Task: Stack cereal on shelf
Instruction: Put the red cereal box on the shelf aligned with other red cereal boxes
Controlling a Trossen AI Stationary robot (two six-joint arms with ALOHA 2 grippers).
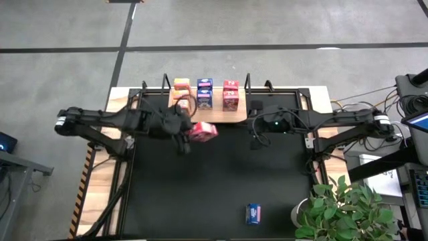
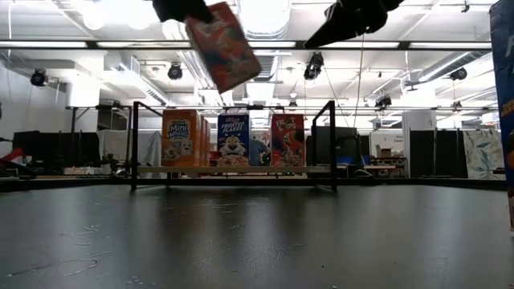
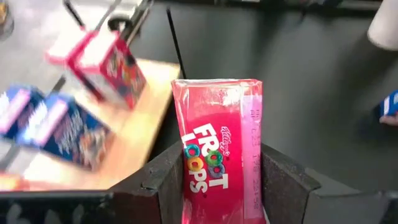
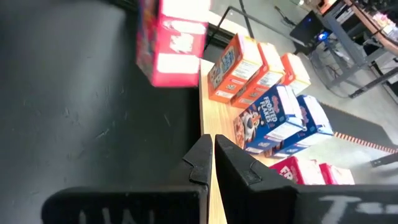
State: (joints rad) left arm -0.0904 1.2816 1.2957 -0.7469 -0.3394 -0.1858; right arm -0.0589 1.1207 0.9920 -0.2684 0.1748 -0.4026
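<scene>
Left pincer (image 3: 221, 186) clamps a red cereal box (image 3: 219, 149).

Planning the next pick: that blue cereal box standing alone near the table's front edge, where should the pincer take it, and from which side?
The blue box stands upright on the black mat with nothing beside it. Coming straight down from above and closing across its two long edges looks best, probably with the right pincer, which is empty and shut.

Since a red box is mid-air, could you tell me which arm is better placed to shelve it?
Left: the left gripper already grips the red Froot Loops box beside the shelf; the right gripper is shut and empty.
</scene>
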